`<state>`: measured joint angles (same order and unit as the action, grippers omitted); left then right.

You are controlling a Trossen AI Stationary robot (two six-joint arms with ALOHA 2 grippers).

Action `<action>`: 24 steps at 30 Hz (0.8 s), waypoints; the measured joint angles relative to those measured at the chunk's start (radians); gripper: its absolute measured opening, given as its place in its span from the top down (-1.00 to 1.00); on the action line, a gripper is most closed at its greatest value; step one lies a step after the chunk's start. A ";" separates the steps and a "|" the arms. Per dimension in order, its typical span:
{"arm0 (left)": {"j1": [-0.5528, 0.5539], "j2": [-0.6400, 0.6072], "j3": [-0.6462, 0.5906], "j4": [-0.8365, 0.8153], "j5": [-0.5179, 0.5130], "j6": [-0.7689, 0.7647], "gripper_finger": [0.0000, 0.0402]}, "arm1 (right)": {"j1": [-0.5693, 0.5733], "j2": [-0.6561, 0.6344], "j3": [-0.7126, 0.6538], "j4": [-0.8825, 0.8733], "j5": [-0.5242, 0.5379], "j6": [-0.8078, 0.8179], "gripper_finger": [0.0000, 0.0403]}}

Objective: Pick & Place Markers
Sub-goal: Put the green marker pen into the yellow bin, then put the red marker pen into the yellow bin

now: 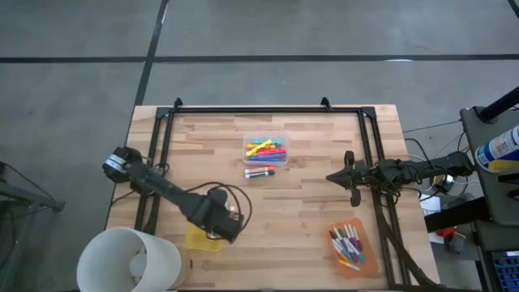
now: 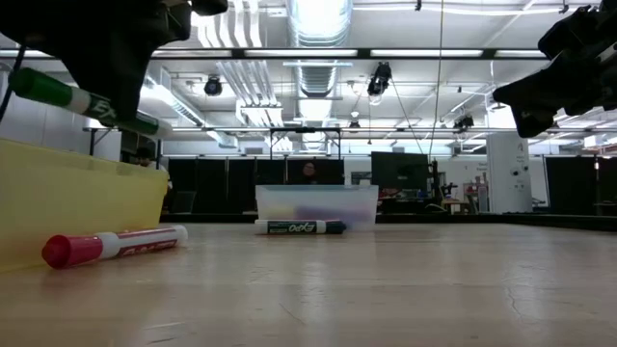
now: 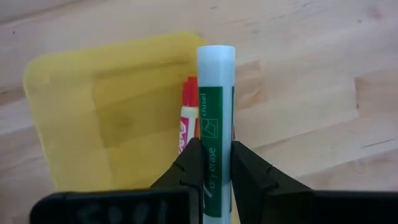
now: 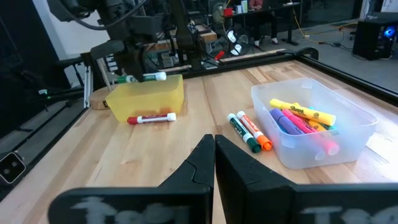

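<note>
1. Two arms over the wooden table. Left gripper hangs above the yellow bin near the table's front edge, fingers clenched on a white marker with green label. Low view shows that marker tilted, raised clear above the bin's rim.
2. Red-capped marker lies flat on the wood just beside the yellow bin's outer wall. Left wrist view shows it under the held marker, along the bin's edge; whether it touches the wall, cannot tell.
3. Right gripper is raised at the table's right side, well apart from all bins, fingers closed together with nothing between them.
4. Clear bin sits mid-table toward the far edge, holding neon markers, pink, yellow, blue. Two markers, green-capped and orange-capped, lie side by side on the wood just in front of it.
5. Orange bin at the front right corner, near the table edge, holds thin white markers.
6. Open wood between the clear bin and both front bins. White bucket stands off the front left corner.
</note>
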<state>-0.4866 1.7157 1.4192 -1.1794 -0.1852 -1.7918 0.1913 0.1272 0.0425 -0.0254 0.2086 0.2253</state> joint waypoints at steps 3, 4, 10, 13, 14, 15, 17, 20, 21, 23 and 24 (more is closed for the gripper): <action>-0.008 0.000 -0.006 0.000 0.000 -0.027 0.78 | 0.000 0.000 0.000 0.000 0.000 0.000 0.96; -0.010 0.000 -0.011 0.000 0.004 -0.033 0.78 | 0.000 0.000 0.000 0.000 0.000 0.000 0.96; -0.014 0.000 -0.017 -0.014 0.029 -0.052 0.78 | 0.000 0.000 0.000 0.000 0.000 0.000 0.96; -0.014 0.000 -0.017 -0.014 0.067 -0.061 0.78 | 0.000 0.000 0.000 0.000 0.000 0.000 0.96; -0.014 0.000 -0.017 -0.020 0.087 -0.064 0.78 | 0.000 0.000 0.000 0.000 0.000 0.000 0.96; -0.016 0.000 -0.018 -0.029 0.103 -0.075 0.78 | 0.000 0.000 0.000 0.000 0.000 0.000 0.96; -0.018 0.000 -0.025 -0.047 0.115 -0.109 0.74 | 0.000 0.000 0.000 0.000 0.000 0.000 0.96; -0.019 0.001 -0.035 -0.045 0.114 -0.096 0.62 | 0.000 0.000 0.000 0.000 0.000 0.000 0.96; -0.019 0.001 -0.036 -0.044 0.106 -0.095 0.58 | 0.000 0.000 0.000 0.000 0.000 0.000 0.96; -0.018 0.003 -0.036 -0.043 0.091 -0.095 0.47 | 0.000 0.000 0.000 0.000 0.000 0.000 0.96; -0.018 0.004 -0.036 -0.043 0.082 -0.095 0.43 | 0.000 0.000 0.000 0.000 0.000 0.000 0.96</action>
<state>-0.5049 1.7199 1.3834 -1.2222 -0.1031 -1.8866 0.1916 0.1272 0.0425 -0.0255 0.2086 0.2251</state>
